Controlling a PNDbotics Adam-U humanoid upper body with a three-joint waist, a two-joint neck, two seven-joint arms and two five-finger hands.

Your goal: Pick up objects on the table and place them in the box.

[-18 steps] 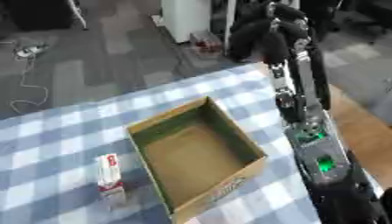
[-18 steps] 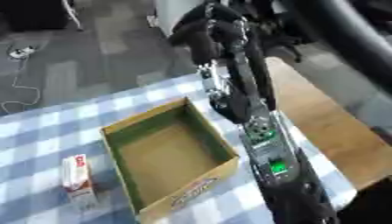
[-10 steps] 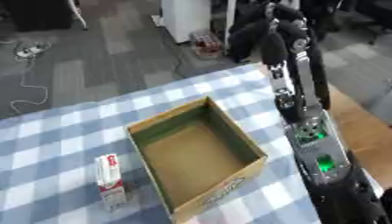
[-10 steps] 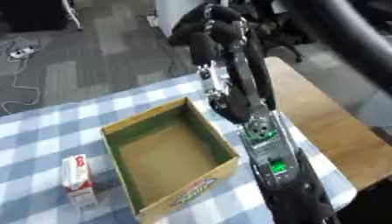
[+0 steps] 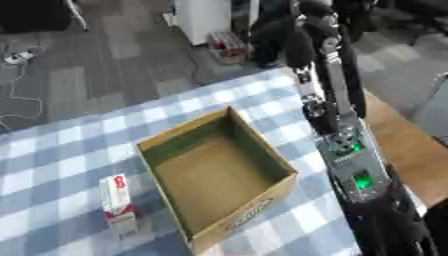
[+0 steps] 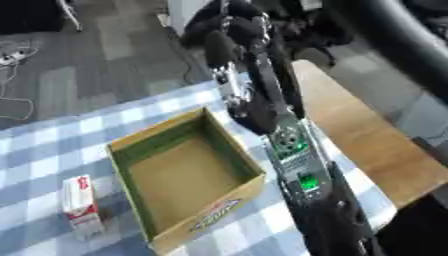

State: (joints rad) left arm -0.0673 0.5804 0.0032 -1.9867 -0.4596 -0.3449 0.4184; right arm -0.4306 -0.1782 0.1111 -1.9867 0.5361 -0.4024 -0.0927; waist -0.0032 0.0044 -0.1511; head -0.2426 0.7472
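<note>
An open cardboard box with a green inner rim stands empty in the middle of the blue-and-white checked table. A small white and red carton stands on the cloth just left of the box. My right arm runs from the lower right corner up along the box's right side. Its black hand hangs high over the table's far edge, beyond the box and well away from the carton. It looks blurred and dark, and nothing shows in it. My left hand appears in neither view.
The checked cloth covers the table to the left and front. A bare wooden strip runs along the table's right edge. Beyond the far edge lie grey floor, cables and a white cabinet.
My right hand has stayed still over the far edge. The box and the carton have stayed where they were.
</note>
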